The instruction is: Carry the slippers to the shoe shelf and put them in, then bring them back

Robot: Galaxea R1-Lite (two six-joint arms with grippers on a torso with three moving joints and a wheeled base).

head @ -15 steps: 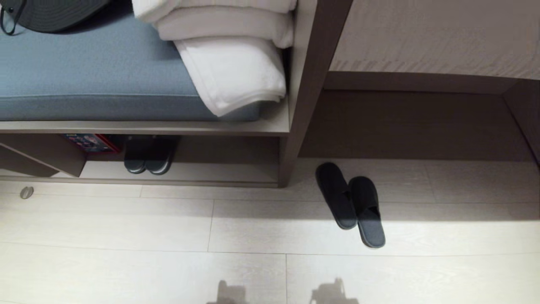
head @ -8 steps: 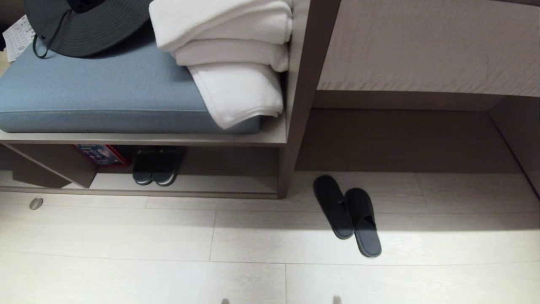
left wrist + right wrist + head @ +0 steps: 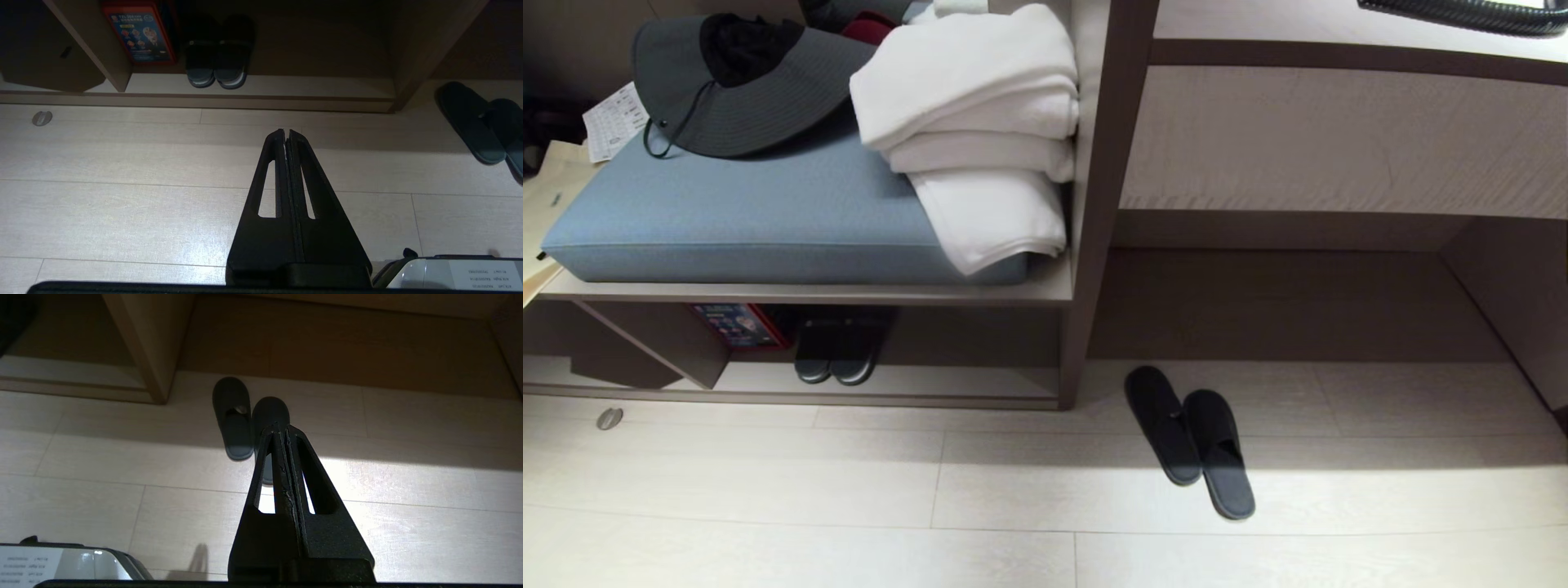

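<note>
The dark grey slippers (image 3: pixel 1188 441) lie side by side on the pale floor, just right of the upright divider, toes toward the wall. The right wrist view shows the slippers (image 3: pixel 235 420) ahead of my right gripper (image 3: pixel 282 430), which is shut and empty, well short of them. The shoe shelf (image 3: pixel 947 382) is the low open compartment under the bench at left. My left gripper (image 3: pixel 286 132) is shut and empty above the floor, facing the shoe shelf (image 3: pixel 310 87); the slippers (image 3: pixel 474 122) lie off to its right. Neither arm shows in the head view.
A chunkier black pair (image 3: pixel 837 359) and a red box (image 3: pixel 737 325) sit in the shelf's left part. Above it are a blue cushion (image 3: pixel 735 220), folded white towels (image 3: pixel 980 139) and a grey hat (image 3: pixel 743 90). A long counter (image 3: pixel 1339 139) overhangs the recess behind the slippers.
The head view has tilted upward: the whole scene has slid down the picture, with more of the bench top, hat and counter in sight. The slippers lie unmoved on the floor.
</note>
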